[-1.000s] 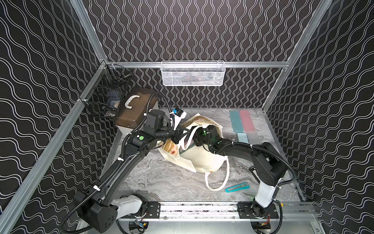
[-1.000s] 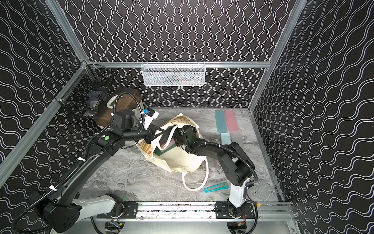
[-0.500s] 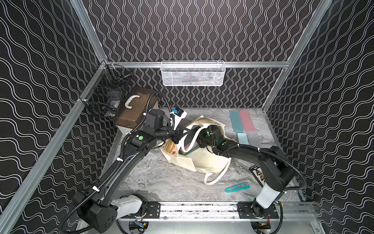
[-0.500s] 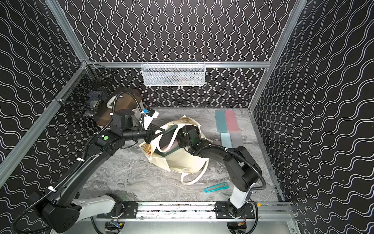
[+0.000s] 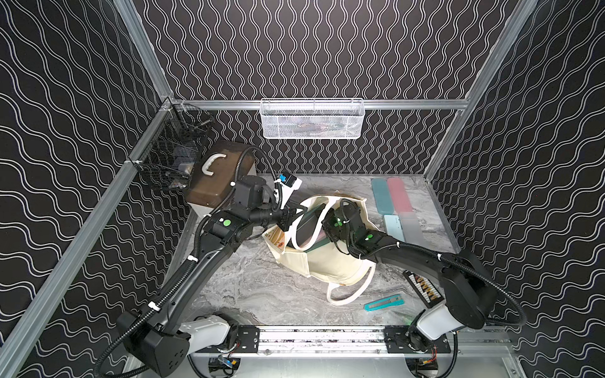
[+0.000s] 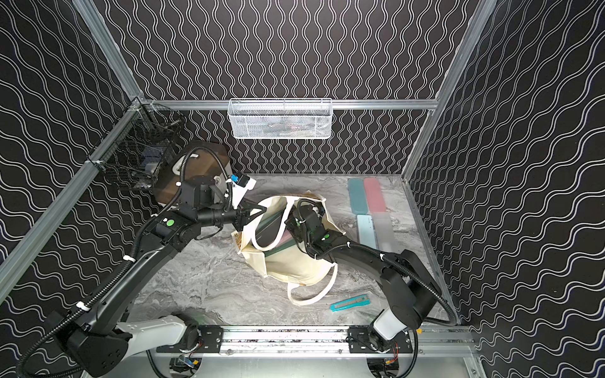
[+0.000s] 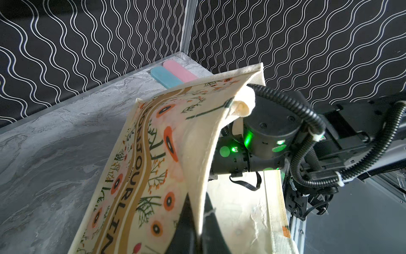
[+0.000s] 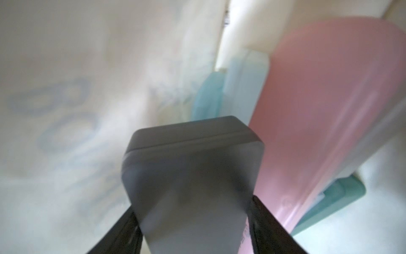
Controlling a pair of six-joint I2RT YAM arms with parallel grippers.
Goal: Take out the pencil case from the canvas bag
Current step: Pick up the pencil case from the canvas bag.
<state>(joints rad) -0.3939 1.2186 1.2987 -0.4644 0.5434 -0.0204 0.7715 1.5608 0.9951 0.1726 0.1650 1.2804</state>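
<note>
Slumping at the centre of the grey marbled table [image 5: 248,284], the large cream canvas bag [image 5: 327,265] has its open mouth on the half toward 11 o'clock. One long loop handle [image 5: 347,294] lies on the table toward 5 o'clock. The left gripper [image 5: 299,211] is pressed together on the upper rim of the mouth, pinching the cloth and holding it raised. The left wrist view alone shows that pinch closely: two black fingers [image 7: 184,224] clamp the fabric edge. The bag's printed side, with orange flowers, tan bands and dark lettering, spreads wide there, whereas both top views give only a sliver of that print.

The right arm [image 5: 409,258] reaches from 4 o'clock into the mouth, and in both top views its fingers are hidden by wrist and cloth. The right wrist view settles it: the right gripper [image 8: 193,211] holds a grey, round-cornered, box-shaped pencil case [image 8: 191,162] across its width, one black finger against each side. The pencil case is inside the bag, just beside a pink rounded case [image 8: 318,110], with a teal piece [image 8: 338,198] beneath and pale blue pieces [image 8: 241,88] deeper in. That view is blurred. From above it appears to be the dark slab [image 5: 306,225] tilted in the mouth.

Outside the bag, four flat pastel cases [image 5: 397,196] lie at 2 o'clock, a teal utility knife [image 5: 383,301] lies at 5 o'clock, and a brown-lidded white box [image 5: 216,183] stands at 10 o'clock.
</note>
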